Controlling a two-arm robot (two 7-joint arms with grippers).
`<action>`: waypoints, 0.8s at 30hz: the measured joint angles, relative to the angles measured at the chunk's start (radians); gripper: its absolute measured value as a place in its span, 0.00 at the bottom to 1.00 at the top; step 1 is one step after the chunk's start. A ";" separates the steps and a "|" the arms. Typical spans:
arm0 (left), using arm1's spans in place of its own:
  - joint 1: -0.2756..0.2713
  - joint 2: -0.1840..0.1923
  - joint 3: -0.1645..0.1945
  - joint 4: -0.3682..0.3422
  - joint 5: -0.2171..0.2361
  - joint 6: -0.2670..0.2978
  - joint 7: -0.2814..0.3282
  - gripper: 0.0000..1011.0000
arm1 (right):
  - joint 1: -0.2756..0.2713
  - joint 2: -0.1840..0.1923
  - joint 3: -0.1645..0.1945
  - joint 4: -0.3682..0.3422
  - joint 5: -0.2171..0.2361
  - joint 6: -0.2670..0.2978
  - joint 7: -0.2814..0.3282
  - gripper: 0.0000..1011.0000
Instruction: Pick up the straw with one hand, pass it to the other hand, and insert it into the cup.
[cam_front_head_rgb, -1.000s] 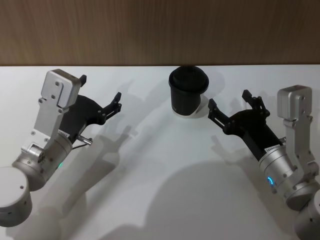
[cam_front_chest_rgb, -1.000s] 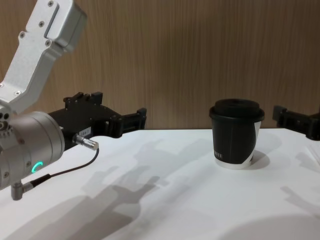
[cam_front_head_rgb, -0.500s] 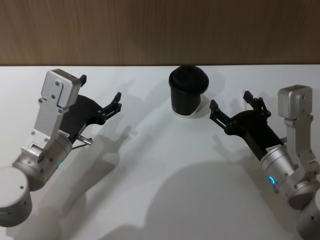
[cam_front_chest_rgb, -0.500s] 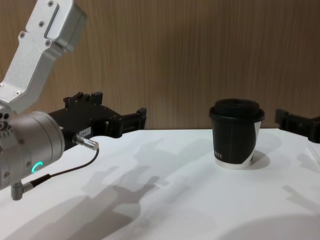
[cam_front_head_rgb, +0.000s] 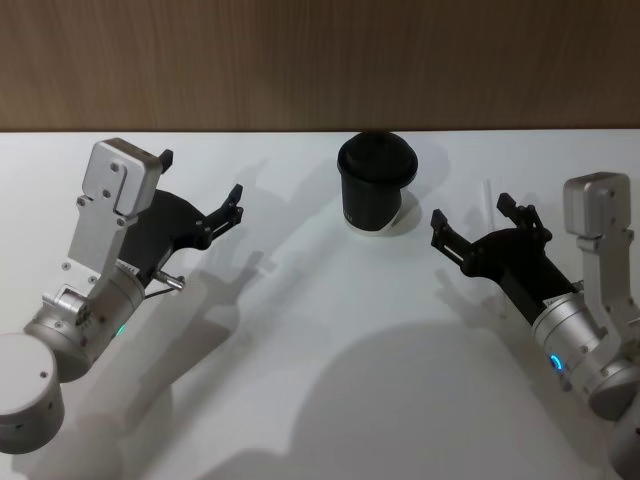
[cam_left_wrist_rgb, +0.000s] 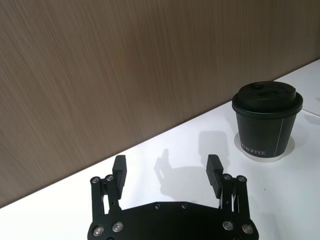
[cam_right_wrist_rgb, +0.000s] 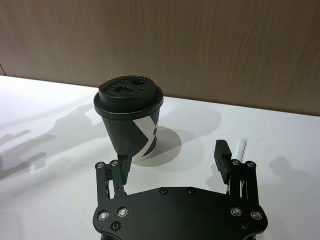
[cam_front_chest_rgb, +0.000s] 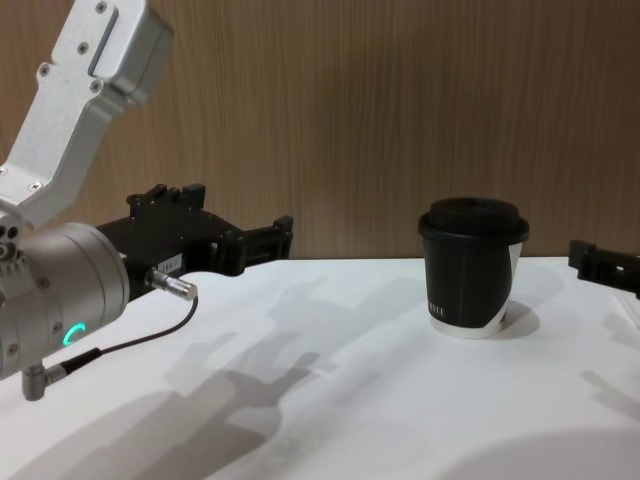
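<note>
Two fingers of the right gripper (cam_front_head_rgb: 470, 212) are spread wide and hold nothing. The straw (cam_right_wrist_rgb: 241, 146) lies flat on the white table (cam_front_head_rgb: 320, 330), just beside the outer fingertip. Its long axis runs roughly along the fingers' reach, not across their gap. Just beyond the inner fingertip stands the cup (cam_front_head_rgb: 375, 185), lid on. The left gripper (cam_front_head_rgb: 200, 175), also spread and empty, hangs well apart on the cup's far side. The right arm is judged far nearer for the pick.
</note>
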 joint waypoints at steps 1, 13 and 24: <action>0.000 0.000 0.000 0.000 0.000 0.000 0.000 0.99 | -0.001 0.000 0.001 -0.002 0.000 0.003 0.000 0.99; 0.000 0.000 0.000 0.000 0.000 0.000 0.000 0.99 | -0.027 -0.002 0.021 -0.044 -0.011 0.073 -0.030 0.99; 0.000 0.000 0.000 0.000 0.000 0.000 0.000 0.99 | -0.051 0.009 0.033 -0.078 -0.037 0.134 -0.053 0.99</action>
